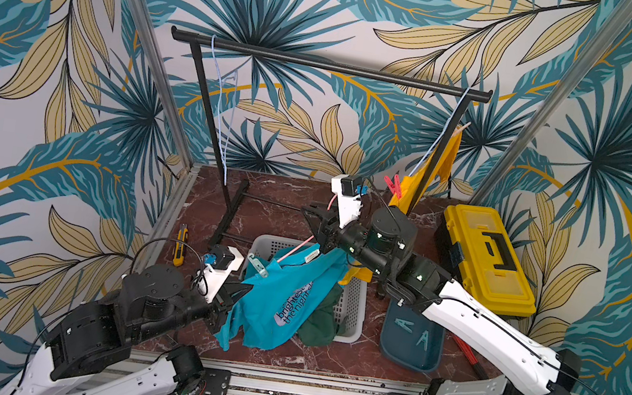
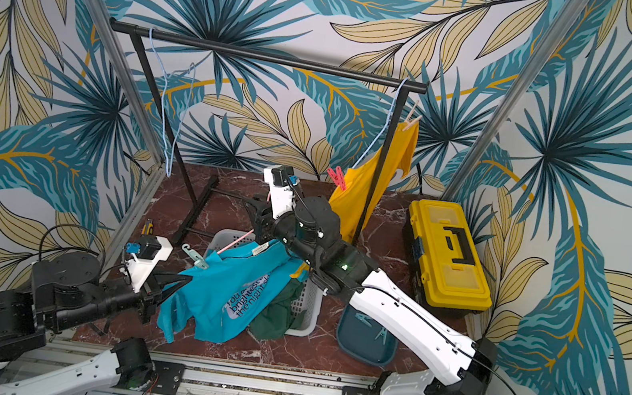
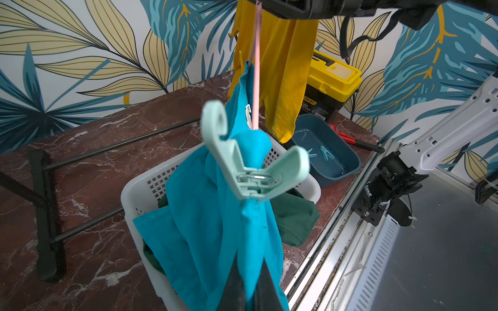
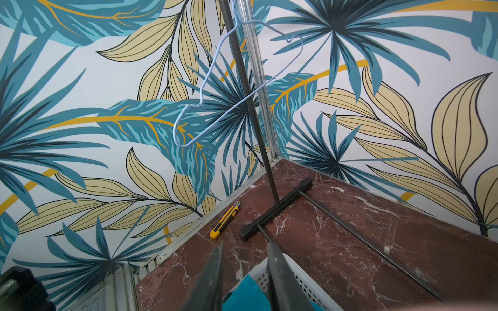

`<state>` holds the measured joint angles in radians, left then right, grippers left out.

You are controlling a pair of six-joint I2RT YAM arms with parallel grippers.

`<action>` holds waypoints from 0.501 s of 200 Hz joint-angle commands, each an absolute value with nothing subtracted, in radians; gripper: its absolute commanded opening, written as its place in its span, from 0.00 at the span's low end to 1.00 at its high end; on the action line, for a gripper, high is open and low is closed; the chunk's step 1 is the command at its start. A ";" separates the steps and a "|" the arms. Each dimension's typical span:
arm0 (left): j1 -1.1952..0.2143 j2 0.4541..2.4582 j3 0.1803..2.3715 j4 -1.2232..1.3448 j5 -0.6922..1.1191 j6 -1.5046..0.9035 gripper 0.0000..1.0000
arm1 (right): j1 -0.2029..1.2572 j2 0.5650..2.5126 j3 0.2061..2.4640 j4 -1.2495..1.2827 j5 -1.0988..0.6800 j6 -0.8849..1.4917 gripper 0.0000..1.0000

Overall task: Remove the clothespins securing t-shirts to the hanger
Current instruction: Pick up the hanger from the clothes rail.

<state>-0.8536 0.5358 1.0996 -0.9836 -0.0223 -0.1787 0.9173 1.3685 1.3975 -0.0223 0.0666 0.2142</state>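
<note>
My left gripper (image 1: 247, 287) (image 3: 250, 259) is shut on the turquoise t-shirt (image 1: 274, 302), which hangs over the basket from a pink hanger (image 1: 294, 251). A mint clothespin (image 3: 250, 164) (image 1: 258, 264) is clamped on its shoulder just above the fingers. My right gripper (image 1: 310, 214) (image 4: 245, 245) hovers higher, beside the hanger's top, open with nothing between its fingers. The yellow t-shirt (image 1: 431, 168) hangs on a blue hanger (image 2: 392, 108), with a red-pink clothespin (image 1: 393, 184) and a peach clothespin (image 2: 414, 115) on it. The dark green t-shirt (image 1: 320, 319) lies in the basket.
A white basket (image 1: 354, 300) stands mid-table, with a blue tray (image 1: 407, 356) holding two clothespins (image 1: 413, 332) to its right. Yellow toolbox (image 1: 486, 256), red pipe wrench (image 3: 347, 138) and utility knife (image 1: 181, 244) lie around. The black rack (image 1: 324, 63) carries a bare blue hanger (image 1: 217, 109).
</note>
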 commanded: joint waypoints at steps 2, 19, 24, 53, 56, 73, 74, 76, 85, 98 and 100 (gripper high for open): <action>-0.850 0.523 1.092 -0.930 -0.040 -0.162 0.00 | 0.899 1.323 1.340 0.030 0.076 0.229 0.37; -0.850 0.533 1.096 -0.930 -0.033 -0.160 0.00 | 0.885 1.292 1.298 0.058 0.059 0.242 0.47; -0.850 0.536 1.097 -0.930 -0.032 -0.160 0.00 | 0.881 1.283 1.290 0.063 0.055 0.246 0.47; -0.850 0.557 1.099 -0.924 -0.017 -0.164 0.00 | 0.851 1.239 1.228 0.104 0.030 0.278 0.38; -0.850 0.559 1.099 -0.923 -0.013 -0.164 0.00 | 0.849 1.236 1.225 0.106 0.026 0.280 0.37; -0.850 0.567 1.100 -0.922 -0.007 -0.166 0.00 | 0.839 1.228 1.214 0.112 0.022 0.287 0.25; -0.850 0.568 1.099 -0.922 -0.007 -0.165 0.00 | 0.839 1.227 1.214 0.113 0.022 0.287 0.25; -0.850 0.568 1.099 -0.922 -0.008 -0.164 0.00 | 0.839 1.227 1.212 0.114 0.020 0.287 0.23; -0.850 0.569 1.100 -0.922 -0.007 -0.164 0.00 | 0.836 1.226 1.209 0.121 0.010 0.292 0.17; -0.850 0.568 1.103 -0.922 -0.001 -0.160 0.00 | 0.833 1.228 1.206 0.138 -0.011 0.297 0.11; -0.850 0.568 1.103 -0.922 0.000 -0.160 0.00 | 0.833 1.229 1.205 0.139 -0.013 0.299 0.11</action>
